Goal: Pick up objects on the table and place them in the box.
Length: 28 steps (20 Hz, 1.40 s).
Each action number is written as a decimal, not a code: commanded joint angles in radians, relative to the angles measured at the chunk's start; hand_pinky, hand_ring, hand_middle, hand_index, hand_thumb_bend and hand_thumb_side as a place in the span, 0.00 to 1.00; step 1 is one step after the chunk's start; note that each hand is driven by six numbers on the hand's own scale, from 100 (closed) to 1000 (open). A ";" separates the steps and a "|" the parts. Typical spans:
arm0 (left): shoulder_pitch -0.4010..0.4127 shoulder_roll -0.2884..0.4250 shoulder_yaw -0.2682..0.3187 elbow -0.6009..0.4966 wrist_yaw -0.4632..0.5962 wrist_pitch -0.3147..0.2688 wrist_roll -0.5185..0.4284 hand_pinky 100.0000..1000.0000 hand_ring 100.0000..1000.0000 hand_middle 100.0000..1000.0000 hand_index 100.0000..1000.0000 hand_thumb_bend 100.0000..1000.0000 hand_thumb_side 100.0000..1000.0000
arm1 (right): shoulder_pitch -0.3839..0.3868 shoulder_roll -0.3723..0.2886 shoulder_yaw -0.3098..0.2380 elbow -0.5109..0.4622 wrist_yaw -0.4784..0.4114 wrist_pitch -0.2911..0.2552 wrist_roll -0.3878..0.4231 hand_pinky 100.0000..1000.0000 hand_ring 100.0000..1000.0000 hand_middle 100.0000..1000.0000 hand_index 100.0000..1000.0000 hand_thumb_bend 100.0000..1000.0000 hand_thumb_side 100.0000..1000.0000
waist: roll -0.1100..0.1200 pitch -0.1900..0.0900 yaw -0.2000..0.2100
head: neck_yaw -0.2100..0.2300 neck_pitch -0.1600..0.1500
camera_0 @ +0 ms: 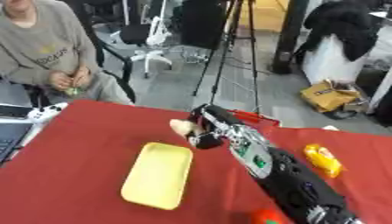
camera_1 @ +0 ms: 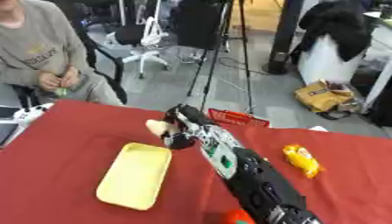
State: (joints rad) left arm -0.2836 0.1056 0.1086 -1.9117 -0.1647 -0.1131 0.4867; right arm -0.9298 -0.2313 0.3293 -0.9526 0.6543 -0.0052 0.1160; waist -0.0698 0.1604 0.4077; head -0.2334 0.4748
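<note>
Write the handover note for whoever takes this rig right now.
Right hand: reached out over the far side of the red table, fingers curled round a pale object.
Left hand: not in view.
Yellow tray: near the table's middle, empty.
Yellow packet: lies to the right of the arm.
Red-orange object: at the near edge.
Done: nothing in the tray yet.
Left: place the pale object, then the other two.
</note>
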 commanded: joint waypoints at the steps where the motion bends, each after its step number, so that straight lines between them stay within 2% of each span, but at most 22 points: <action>1: -0.018 0.003 -0.006 -0.019 -0.002 -0.003 -0.008 0.50 0.65 0.61 0.71 0.52 0.87 | -0.006 0.018 0.023 -0.026 0.027 -0.026 0.026 0.35 0.43 0.54 0.62 0.00 0.04 | -0.006 0.000 0.000 | -0.005 0.001; 5: -0.020 0.003 -0.009 -0.018 -0.001 -0.002 -0.013 0.50 0.65 0.61 0.70 0.52 0.87 | 0.014 0.043 0.052 -0.037 0.039 -0.053 0.056 0.36 0.43 0.55 0.63 0.00 0.05 | -0.005 0.002 -0.003 | -0.008 0.000; 8: -0.021 0.003 -0.012 -0.018 0.001 -0.002 -0.015 0.50 0.65 0.61 0.70 0.53 0.87 | 0.025 0.058 0.075 -0.048 0.063 -0.076 0.086 0.38 0.45 0.60 0.65 0.00 0.06 | -0.003 0.002 -0.006 | -0.011 0.002; 9: -0.021 0.003 -0.014 -0.017 0.001 -0.002 -0.017 0.50 0.65 0.61 0.70 0.53 0.87 | 0.027 0.064 0.077 -0.044 0.067 -0.081 0.096 0.39 0.45 0.61 0.65 0.00 0.07 | -0.001 0.001 -0.006 | -0.013 0.001; 10: -0.022 0.003 -0.015 -0.017 0.001 -0.002 -0.019 0.50 0.65 0.61 0.70 0.53 0.87 | 0.028 0.068 0.079 -0.040 0.069 -0.089 0.106 0.41 0.47 0.63 0.67 0.03 0.12 | 0.001 0.001 -0.006 | -0.014 0.000; 11: -0.022 0.002 -0.015 -0.017 0.002 -0.001 -0.020 0.50 0.65 0.61 0.70 0.53 0.87 | 0.028 0.071 0.082 -0.037 0.072 -0.100 0.120 0.49 0.56 0.72 0.75 0.28 0.24 | 0.002 0.001 -0.005 | -0.016 -0.001; 13: -0.022 0.002 -0.016 -0.016 0.002 -0.001 -0.021 0.50 0.65 0.61 0.70 0.53 0.87 | 0.027 0.072 0.083 -0.033 0.078 -0.117 0.151 0.49 0.56 0.72 0.75 0.28 0.24 | 0.003 0.001 -0.005 | -0.018 -0.001; 14: -0.022 0.002 -0.016 -0.016 0.002 0.000 -0.021 0.50 0.65 0.60 0.70 0.53 0.87 | 0.025 0.070 0.086 -0.033 0.087 -0.122 0.170 0.76 0.82 0.92 0.94 0.55 0.38 | 0.003 0.000 -0.005 | -0.018 -0.001; 15: -0.021 0.002 -0.017 -0.016 0.002 0.000 -0.022 0.50 0.65 0.60 0.70 0.53 0.87 | 0.023 0.068 0.086 -0.036 0.100 -0.125 0.185 0.76 0.82 0.92 0.94 0.55 0.38 | 0.004 0.000 -0.005 | -0.018 -0.002; 16: -0.021 0.002 -0.017 -0.016 0.002 0.000 -0.022 0.50 0.65 0.60 0.70 0.53 0.87 | 0.021 0.065 0.083 -0.043 0.115 -0.124 0.190 0.86 0.90 0.97 0.98 0.61 0.39 | 0.004 0.000 -0.005 | -0.018 -0.003; 20: -0.020 0.002 -0.017 -0.016 0.002 0.000 -0.022 0.50 0.65 0.60 0.70 0.53 0.87 | 0.017 0.054 0.074 -0.069 0.173 -0.100 0.152 0.93 0.94 0.99 0.98 0.63 0.41 | 0.004 -0.001 -0.008 | -0.017 -0.006; 25: -0.018 0.002 -0.016 -0.015 0.002 0.001 -0.020 0.50 0.65 0.60 0.70 0.53 0.87 | 0.018 0.040 0.061 -0.076 0.227 -0.058 0.088 0.92 0.93 0.98 0.98 0.60 0.43 | 0.007 -0.002 -0.014 | -0.012 -0.009; 26: -0.016 0.003 -0.015 -0.014 0.003 0.002 -0.019 0.50 0.65 0.60 0.70 0.53 0.87 | 0.018 0.031 0.056 -0.089 0.223 -0.059 0.072 0.85 0.88 0.94 0.93 0.57 0.45 | 0.008 -0.003 -0.020 | -0.007 -0.008; 28: -0.010 0.009 -0.015 -0.011 0.003 0.004 -0.018 0.50 0.65 0.60 0.70 0.53 0.87 | 0.022 -0.007 0.045 -0.142 0.170 -0.100 0.040 0.83 0.87 0.91 0.91 0.58 0.46 | 0.012 -0.005 -0.042 | 0.009 -0.007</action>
State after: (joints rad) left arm -0.2877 0.1036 0.0951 -1.9111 -0.1627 -0.1120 0.4687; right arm -0.8882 -0.2006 0.3910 -1.0518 0.8406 -0.0946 0.1759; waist -0.0694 0.1604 0.3599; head -0.2322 0.4742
